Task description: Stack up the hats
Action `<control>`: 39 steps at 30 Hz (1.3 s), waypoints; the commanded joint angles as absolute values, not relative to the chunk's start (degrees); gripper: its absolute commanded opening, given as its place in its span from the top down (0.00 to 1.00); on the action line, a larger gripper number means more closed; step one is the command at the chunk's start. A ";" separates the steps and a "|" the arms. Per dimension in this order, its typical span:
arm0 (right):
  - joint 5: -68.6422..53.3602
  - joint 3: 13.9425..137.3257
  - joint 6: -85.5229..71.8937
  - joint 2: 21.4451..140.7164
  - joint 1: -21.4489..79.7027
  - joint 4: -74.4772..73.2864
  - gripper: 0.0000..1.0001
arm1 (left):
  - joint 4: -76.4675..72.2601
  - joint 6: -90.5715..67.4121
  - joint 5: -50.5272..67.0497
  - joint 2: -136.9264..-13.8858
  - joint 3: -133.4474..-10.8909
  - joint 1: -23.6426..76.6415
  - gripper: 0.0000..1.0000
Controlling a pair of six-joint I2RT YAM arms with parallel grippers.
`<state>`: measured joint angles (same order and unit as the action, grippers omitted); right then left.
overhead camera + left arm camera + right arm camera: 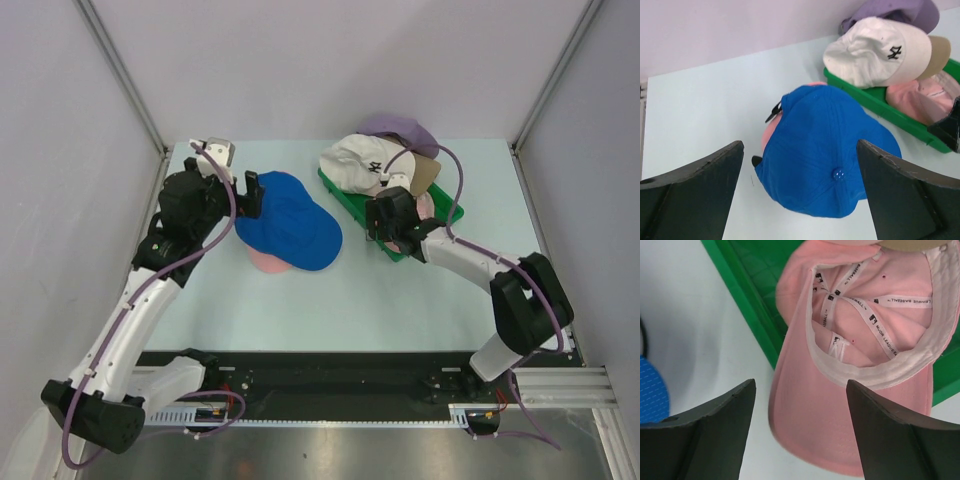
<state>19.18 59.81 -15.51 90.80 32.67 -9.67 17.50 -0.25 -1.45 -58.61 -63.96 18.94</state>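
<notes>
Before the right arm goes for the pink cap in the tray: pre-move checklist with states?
1. Right gripper open: ok.
2. Upturned pink cap below it: ok, brim centred in the wrist view.
3. That cap free of the tan cap: cannot tell, tan edge overlaps its rim.
4. Facing matches the stack: not ok, inside up, while the blue cap sits crown up.
5. Brim reachable: ok, it hangs over the green tray wall.
6. Left gripper open above the blue cap: ok.
</notes>
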 commanded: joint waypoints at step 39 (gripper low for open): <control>-11.14 66.37 -19.15 67.41 17.59 -28.66 1.00 | 15.29 -2.29 -5.19 -54.05 -61.08 19.07 0.00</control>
